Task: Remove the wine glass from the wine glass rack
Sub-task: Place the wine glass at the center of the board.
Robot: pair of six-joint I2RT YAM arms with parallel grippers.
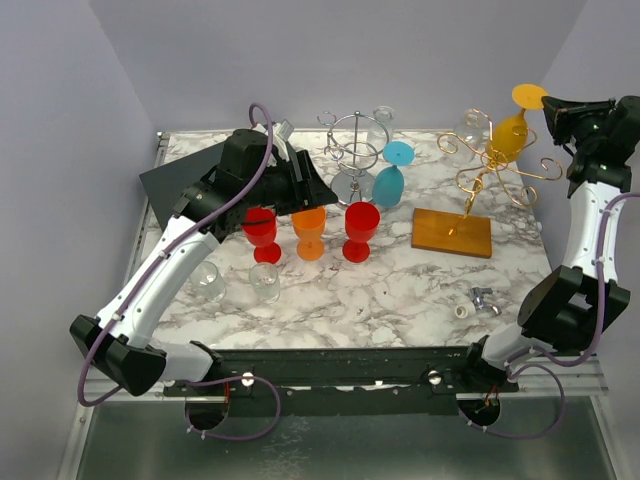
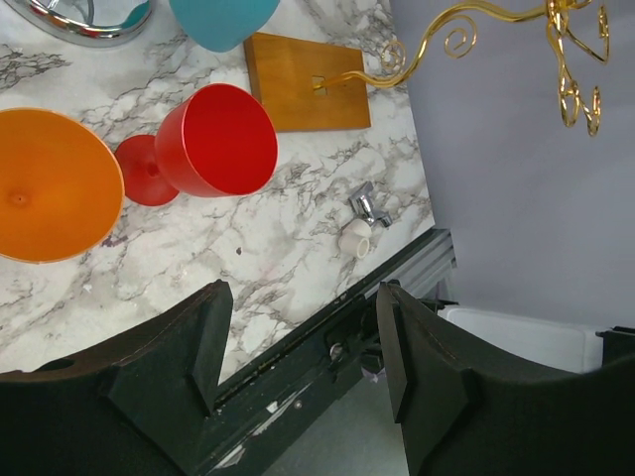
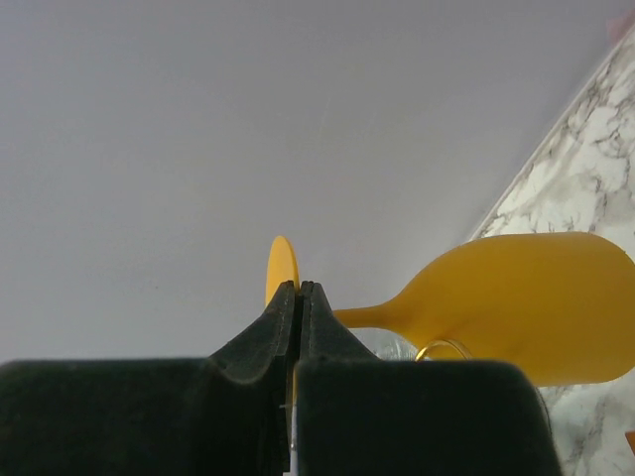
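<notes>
A yellow wine glass hangs upside down and tilted at the top of the gold wire wine glass rack, which stands on a wooden base. My right gripper is shut on the edge of the glass's round foot. In the right wrist view its bowl lies to the right, with a gold ring of the rack just below it. My left gripper hovers open and empty over the coloured glasses; its fingers frame bare table.
A silver rack at the back carries a blue glass and a clear one. Two red glasses and an orange one stand mid-table. Two clear glasses sit near the front left, and small metal parts near the front right.
</notes>
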